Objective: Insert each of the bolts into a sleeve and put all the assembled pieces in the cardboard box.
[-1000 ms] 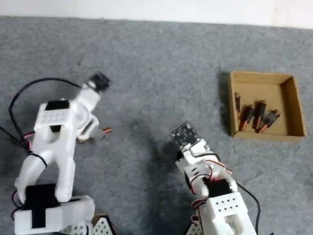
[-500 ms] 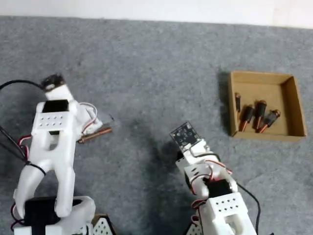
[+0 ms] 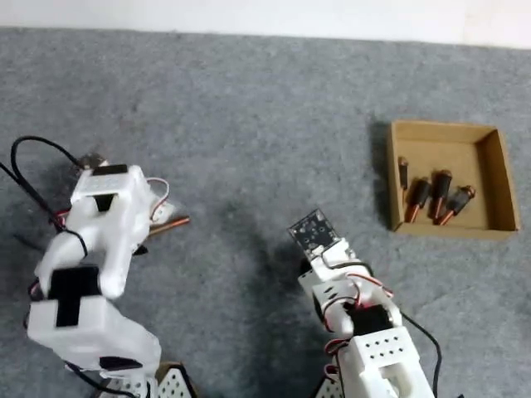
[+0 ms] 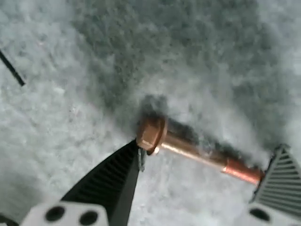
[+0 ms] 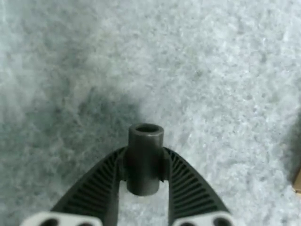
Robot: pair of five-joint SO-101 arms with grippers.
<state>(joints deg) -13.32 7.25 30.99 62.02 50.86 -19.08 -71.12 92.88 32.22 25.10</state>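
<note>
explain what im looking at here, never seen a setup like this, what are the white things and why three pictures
The white things are two small robot arms, the left arm and the right arm, each ending in a gripper. The wide picture looks down over the grey mat from a fixed camera. The other two come from a camera on each arm's wrist. On the mat sits a cardboard box with four pieces inside. The left gripper is open, and a copper bolt lies on the mat between its fingers. The right gripper is shut on a dark sleeve, whose open end faces the camera.
</note>
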